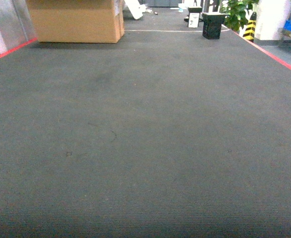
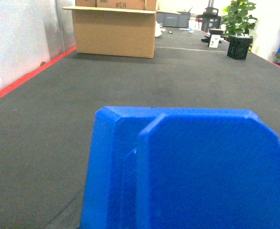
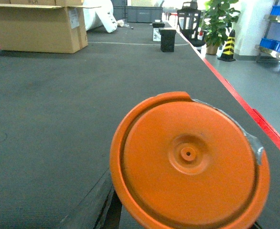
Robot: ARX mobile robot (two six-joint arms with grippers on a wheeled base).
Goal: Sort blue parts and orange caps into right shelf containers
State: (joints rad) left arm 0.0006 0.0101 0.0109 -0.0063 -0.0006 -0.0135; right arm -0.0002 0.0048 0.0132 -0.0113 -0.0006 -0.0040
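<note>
The head view showed only a wide stretch of dark grey carpet (image 1: 145, 139) with red tape (image 1: 277, 53) along its left and right edges; neither arm nor gripper appeared in it. At the far left edge of the carpet stood a large cardboard box (image 1: 76, 20), cut off at the top of the picture, and near the far right corner a small black crate (image 1: 212, 26) beside a potted plant (image 1: 237, 12) and a yellow-and-black striped cone (image 1: 249, 29).

In the left wrist view a blue part (image 2: 188, 171) filled the lower half of the picture, very close to the lens, its bevelled upper corners visible and its lower portion cut off by the bottom edge. The left gripper's fingers were hidden behind it, so whether they were clamped on it could not be told.

In the right wrist view an orange cap (image 3: 190, 160) filled the lower right, its flat face with raised rim and small centre boss turned to the camera. A strip of grey tape-like material crossed its upper right rim. Only part of the right gripper was visible, and its grip could not be judged. Blue bins (image 3: 279, 10) on a steel shelf (image 3: 273, 51) showed at the far right, partly cut off.
</note>
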